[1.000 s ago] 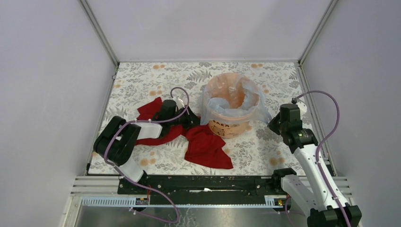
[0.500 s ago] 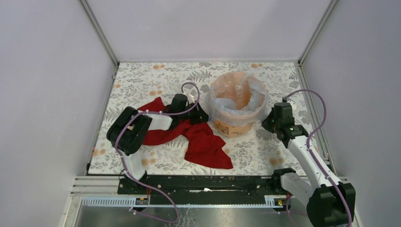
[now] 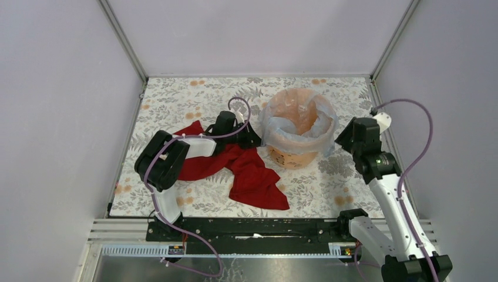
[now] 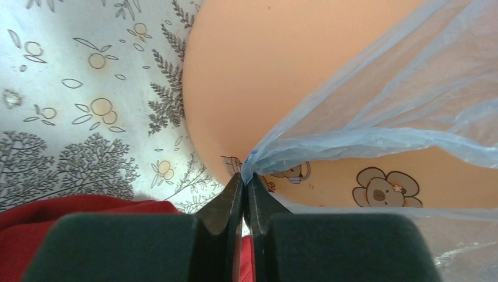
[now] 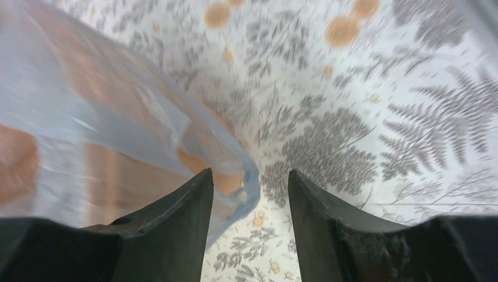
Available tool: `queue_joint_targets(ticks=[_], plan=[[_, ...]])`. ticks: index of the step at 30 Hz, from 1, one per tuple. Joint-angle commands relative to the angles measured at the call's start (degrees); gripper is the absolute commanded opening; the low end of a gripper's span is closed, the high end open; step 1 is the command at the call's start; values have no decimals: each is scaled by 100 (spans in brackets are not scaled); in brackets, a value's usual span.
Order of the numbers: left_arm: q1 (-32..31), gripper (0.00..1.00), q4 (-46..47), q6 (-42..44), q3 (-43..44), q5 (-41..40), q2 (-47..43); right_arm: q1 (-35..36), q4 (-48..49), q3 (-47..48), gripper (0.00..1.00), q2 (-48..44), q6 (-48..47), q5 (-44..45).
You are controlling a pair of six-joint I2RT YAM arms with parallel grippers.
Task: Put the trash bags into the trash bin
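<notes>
The orange trash bin [image 3: 296, 154] stands upright at mid-table, and the pale-blue trash bag [image 3: 275, 133] lines it, folded out over the rim. My left gripper [image 3: 253, 141] is at the bin's left side, shut on a pinch of the bag's edge. The left wrist view shows this gripper [image 4: 244, 179] with the bag [image 4: 376, 111] stretched up from its tips against the bin's wall [image 4: 252, 76]. My right gripper [image 3: 340, 138] is just right of the bin. In the blurred right wrist view this gripper [image 5: 249, 171] is open, the bag's loose edge [image 5: 117, 117] hanging by its left finger.
A large red cloth [image 3: 253, 177] lies crumpled under and in front of my left arm, left of the bin; its edge [image 4: 70, 211] shows below the left fingers. White walls and metal posts close in the flowered table [image 3: 176, 100] on three sides.
My right gripper has opened, let go of the bag and drawn back to the right. The bag's right edge has dropped over the rim. The left gripper shifted right, holding the bag.
</notes>
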Motion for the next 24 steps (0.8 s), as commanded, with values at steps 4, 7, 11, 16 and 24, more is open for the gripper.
queue_joint_targets(ticks=[4,7,11,16,24], plan=[[159,11,43,146,183,100,-9,-14,-199,1344,66,388,-542,1394],[154,12,82,107,218,147,29,-61,266,1419,70,751,-488,1154],[159,12,107,49,286,194,34,-574,544,1322,69,1294,-360,-40],[159,12,35,92,369,214,5,-1067,1093,483,69,1055,-211,-1205],[159,12,20,84,398,236,28,-1317,1608,-162,66,1058,-370,-2621]])
